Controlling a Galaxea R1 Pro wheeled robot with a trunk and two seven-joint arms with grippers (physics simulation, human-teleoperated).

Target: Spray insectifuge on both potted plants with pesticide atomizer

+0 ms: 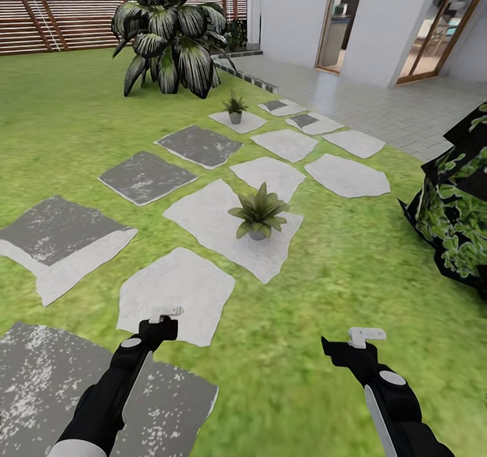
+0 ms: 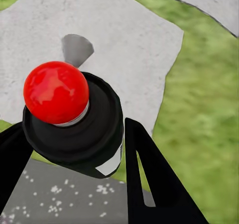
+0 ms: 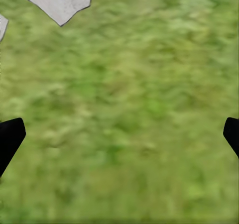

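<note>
The pesticide atomizer (image 2: pixel 97 117) appears end-on in the left wrist view as a dark round bottle with a white label patch, a red ball on top and a grey nozzle. My left gripper (image 2: pixel 73 134) is shut on it, one black finger on each side. In the head view that gripper (image 1: pixel 161 323) hangs over a pale stepping stone (image 1: pixel 176 294). One potted plant (image 1: pixel 258 214) stands on a white stone ahead, and another potted plant (image 1: pixel 235 107) sits farther back. My right gripper (image 1: pixel 355 343) is open over bare grass, and its fingers (image 3: pixel 10 139) are spread wide.
The garden lawn (image 1: pixel 352 267) carries grey and white stepping stones. A big striped-leaf palm (image 1: pixel 172 30) stands at the back before a wooden fence (image 1: pixel 61 24). A dark leafy bush (image 1: pixel 460 206) crowds the right edge. A paved patio (image 1: pixel 406 105) and the house lie at the back right.
</note>
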